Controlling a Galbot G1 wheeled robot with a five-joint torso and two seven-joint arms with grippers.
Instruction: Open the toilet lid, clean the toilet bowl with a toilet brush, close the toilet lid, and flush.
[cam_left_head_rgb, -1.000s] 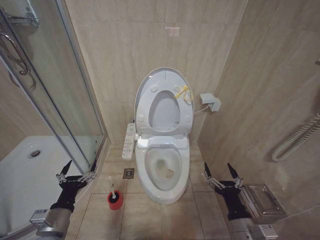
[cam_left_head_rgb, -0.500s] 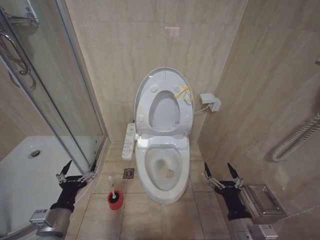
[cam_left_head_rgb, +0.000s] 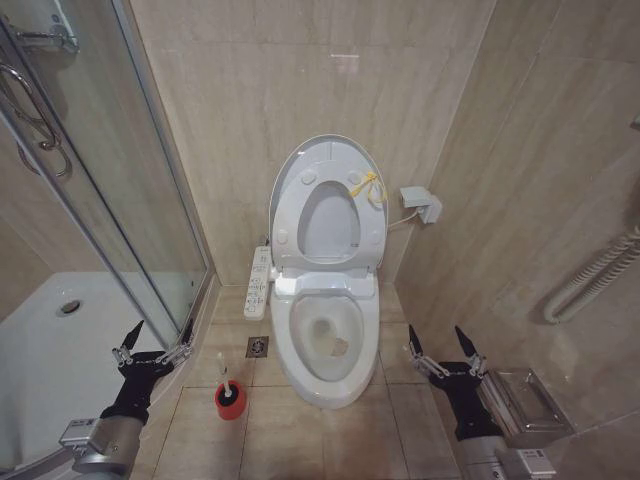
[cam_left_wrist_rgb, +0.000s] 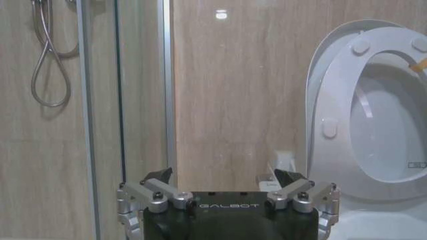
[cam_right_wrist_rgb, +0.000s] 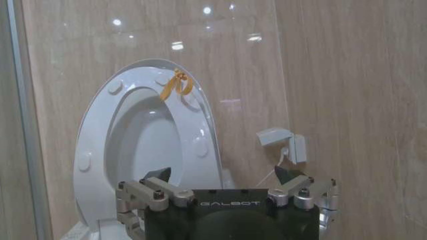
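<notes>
Head view: left gripper (cam_left_head_rgb: 152, 338) and right gripper (cam_left_head_rgb: 440, 343) hang with fingers spread, empty. Brush (cam_left_head_rgb: 228, 388) stands at the left gripper's 4 o'clock; bowl (cam_left_head_rgb: 325, 340) lies between both, lid (cam_left_head_rgb: 325, 170) raised at 12 o'clock.

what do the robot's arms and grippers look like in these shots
Both the left gripper and right gripper have thin dark pointed fingers on silver metal linkages with round bolts. Each black wrist housing carries white GALBOT lettering. The forearms behind are grey-silver, with a small white label.
</notes>
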